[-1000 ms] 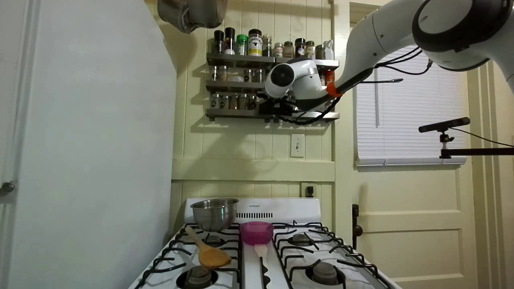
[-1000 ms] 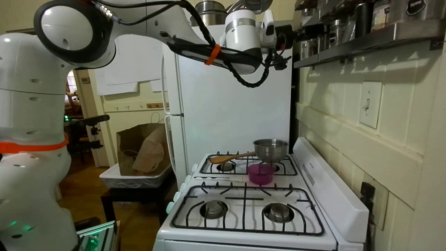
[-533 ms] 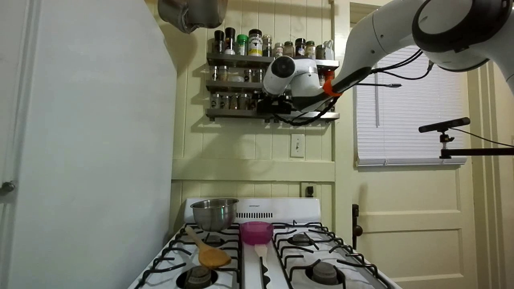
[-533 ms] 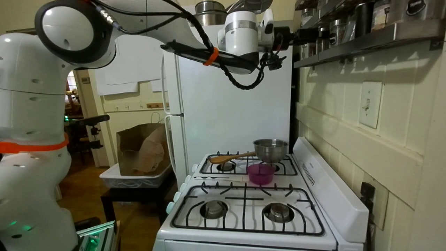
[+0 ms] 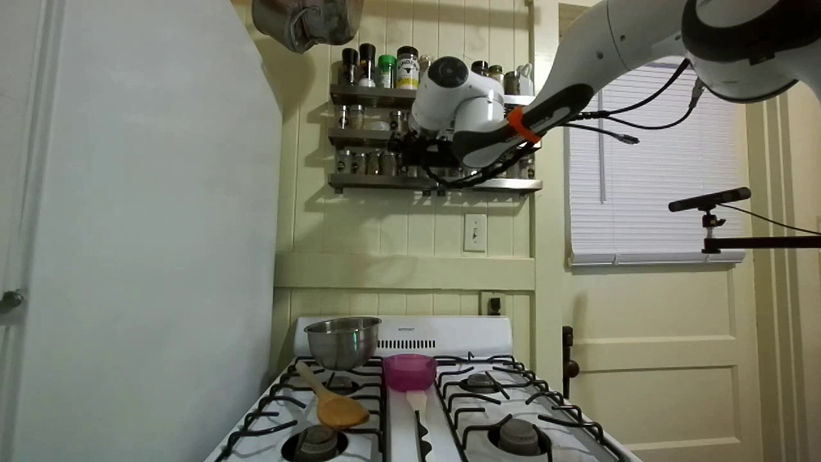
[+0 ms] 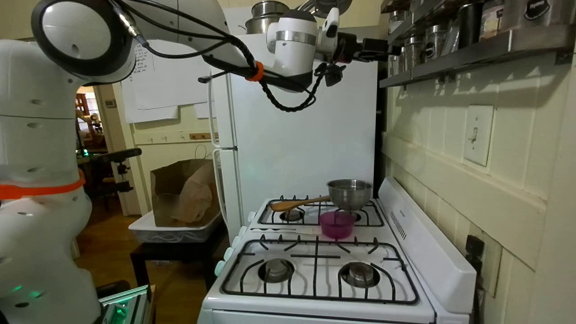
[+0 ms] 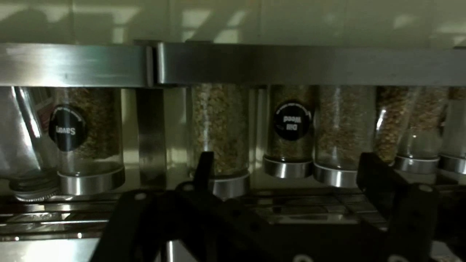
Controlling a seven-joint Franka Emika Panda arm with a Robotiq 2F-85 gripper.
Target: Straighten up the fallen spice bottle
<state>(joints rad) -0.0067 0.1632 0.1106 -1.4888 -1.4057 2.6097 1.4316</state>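
Note:
Several spice bottles stand side by side behind the metal rail of the lowest shelf; the wrist view has them upside down. A green-brown spice bottle [image 7: 220, 125], the Dill Weed bottle [image 7: 290, 145] and a tan spice bottle [image 7: 344, 127] are upright, their bases hidden by the rail. None lies on its side there, so I cannot tell which is the fallen spice bottle. My gripper [image 7: 285, 160] is open with its jaws wide apart, the left finger [image 7: 204, 169] before the green-brown bottle. In an exterior view the gripper [image 6: 397, 50] hovers just in front of the shelf, holding nothing.
The shelf rail [image 7: 291, 65] crosses below the bottles. A clear bottle [image 7: 29, 138] leans slightly beside the Savory bottle [image 7: 93, 127]. Two more shelves [image 5: 372, 96] rise above. Below, the stove carries a steel bowl [image 5: 343, 346], a pink bowl [image 5: 409, 373] and a wooden spoon [image 5: 340, 410].
My gripper has opened and drawn back from the shelf, shifting slightly left in an exterior view. The things on the stove have not moved.

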